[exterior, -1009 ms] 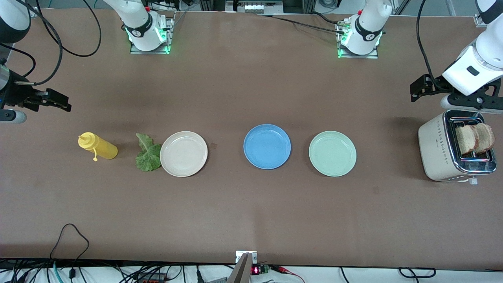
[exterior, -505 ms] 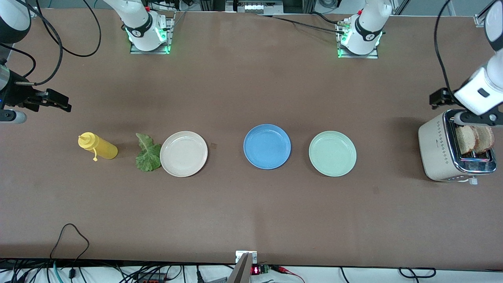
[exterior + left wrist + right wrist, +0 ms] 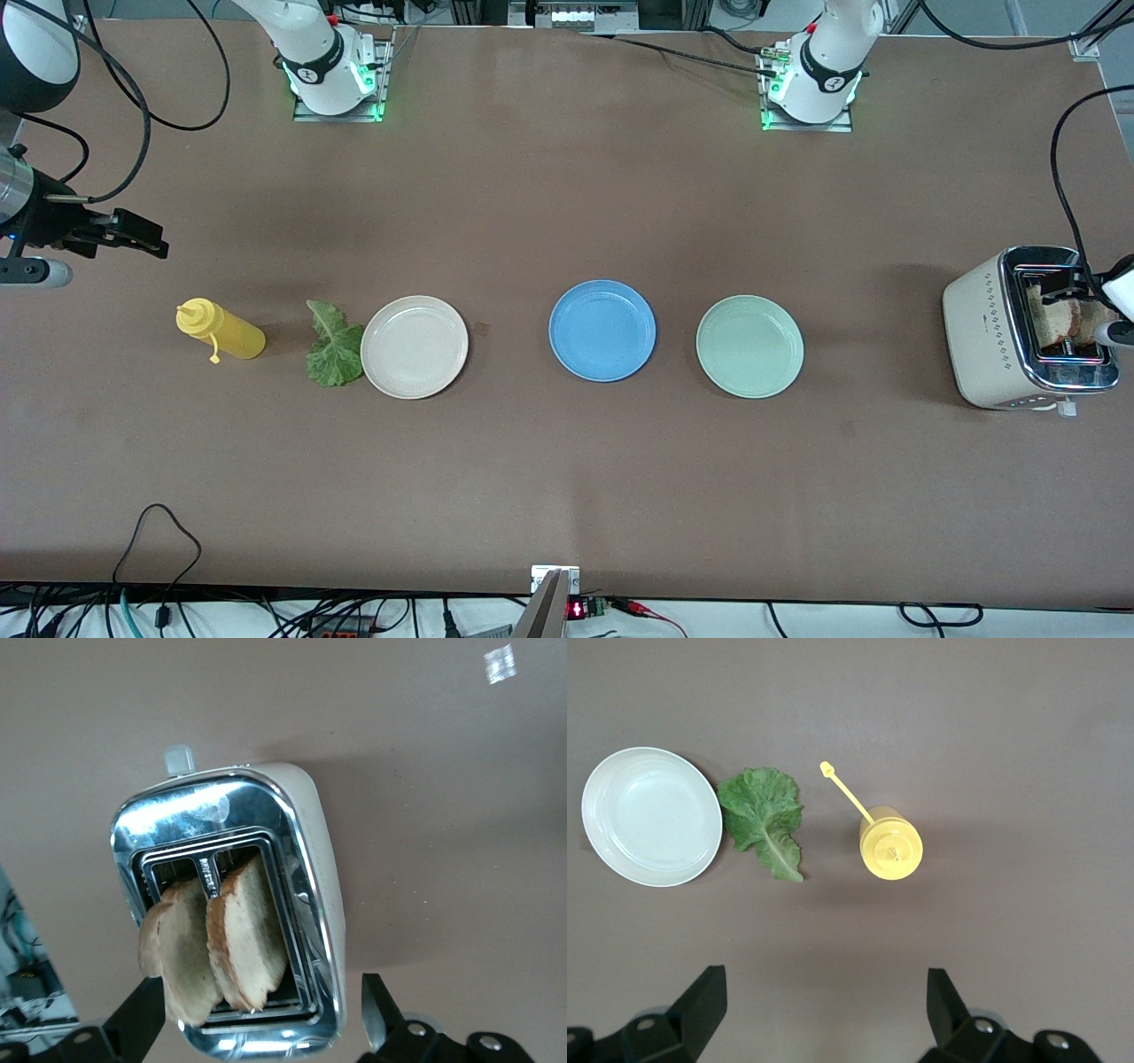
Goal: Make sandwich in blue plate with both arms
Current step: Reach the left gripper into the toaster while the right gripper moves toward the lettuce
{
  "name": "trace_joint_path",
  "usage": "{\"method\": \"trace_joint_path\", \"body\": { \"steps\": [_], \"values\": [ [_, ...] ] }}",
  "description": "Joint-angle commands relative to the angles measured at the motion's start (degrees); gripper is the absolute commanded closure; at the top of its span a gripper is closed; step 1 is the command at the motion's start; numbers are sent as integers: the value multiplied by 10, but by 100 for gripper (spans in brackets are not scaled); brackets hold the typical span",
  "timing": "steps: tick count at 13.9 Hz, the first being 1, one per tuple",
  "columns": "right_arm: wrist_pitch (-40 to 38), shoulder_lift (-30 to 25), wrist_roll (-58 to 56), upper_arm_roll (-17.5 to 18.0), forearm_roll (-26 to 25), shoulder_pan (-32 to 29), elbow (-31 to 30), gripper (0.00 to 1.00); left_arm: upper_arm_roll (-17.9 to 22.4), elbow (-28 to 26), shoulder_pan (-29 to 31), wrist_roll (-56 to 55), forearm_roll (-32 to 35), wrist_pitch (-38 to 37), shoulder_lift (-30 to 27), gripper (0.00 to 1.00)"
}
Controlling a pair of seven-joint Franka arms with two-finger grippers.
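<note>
Front and wrist views, with 12 o'clock taken as the edge of the counter where the bases stand.

**Seen in one view only.** The left wrist view alone looks closely down into the toaster. Two bread slices stand side by side in its slots, leaning slightly. The left claw is spread wide over them, one finger on either side of the toaster top, and grips nothing. The right wrist view shows the right claw equally wide and empty, over bare counter near the yellow bottle, whose cap hangs off on a strap. Only the front view shows the blue plate. It is bare, mid-counter, with the green plate at its 3 o'clock and the cream plate at its 9 o'clock.

**Cut off or unclear.** In the front view the left arm is almost wholly out of frame at the toaster, and its fingers cover part of the bread. Both wrist views crop the fingers at the frame edge.

**Task items.** The lettuce leaf lies flat, touching the cream plate's 9 o'clock rim.

**Change.** A second ago the left claw hung at the toaster's 12 o'clock; it has since swung over the slots. The right claw has barely shifted. Plates, leaf and bottle are unmoved.
</note>
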Motion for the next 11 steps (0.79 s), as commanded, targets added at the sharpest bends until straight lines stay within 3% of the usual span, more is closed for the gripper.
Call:
{"method": "trace_joint_path", "body": {
  "steps": [1,3,5,7,8,9,11],
  "values": [
    [1,-2,0,3,8,-3,-1,0,-9,7,32,44,-39,15,36,4],
    [-2,-2,2,3,10,-3,-3,0,-9,7,37,47,-40,25,46,14],
    [-3,-2,2,3,11,-3,-10,0,-9,1,45,64,-40,24,46,49],
    [-1,-1,1,6,11,2,-22,0,-9,1,49,67,-40,23,52,73],
    [2,3,2,7,11,7,-23,0,-8,0,50,67,-40,21,54,91],
    [4,14,2,7,11,14,-22,0,-8,0,50,66,-40,21,54,99],
    [12,33,2,8,13,26,-21,0,-8,2,51,68,-39,18,50,99]
  ]
}}
